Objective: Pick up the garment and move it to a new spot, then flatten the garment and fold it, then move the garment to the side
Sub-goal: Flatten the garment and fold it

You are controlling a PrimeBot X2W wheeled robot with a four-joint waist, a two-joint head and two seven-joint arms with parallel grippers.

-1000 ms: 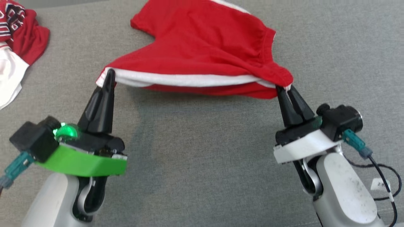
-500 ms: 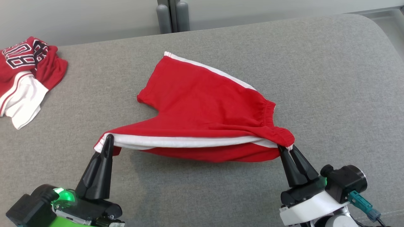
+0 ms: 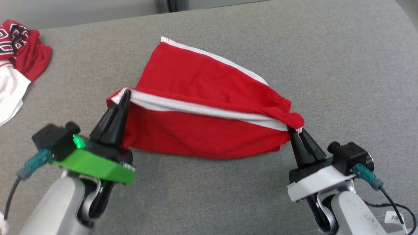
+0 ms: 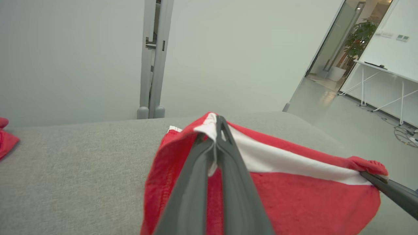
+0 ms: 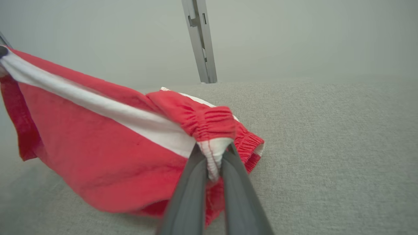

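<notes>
The red garment (image 3: 202,130), a pair of shorts with a white side stripe, sits mid-way across the grey padded surface (image 3: 343,81). Its far half lies flat towards the far edge, and its near half is held up off the surface, hanging as a panel between the two grippers. The left gripper (image 3: 126,94) has its fingers closed on the leg-hem end of the stripe. The right gripper (image 3: 295,130) has its fingers pinched on the elastic waistband corner.

This looks like the fold. It should go best with the stripe held taut and both ends level. The raised edge can then be carried across to meet the far stripe, and both ends lowered together so no crease is trapped. Neither gripper should let go until the cloth rests.

The hanging panel hides the layer beneath it. How much cloth sits inside each pinch cannot be told. A crumpled red-and-white garment (image 3: 19,55) at the far left corner is cut off by the picture's edge, its print unreadable.
</notes>
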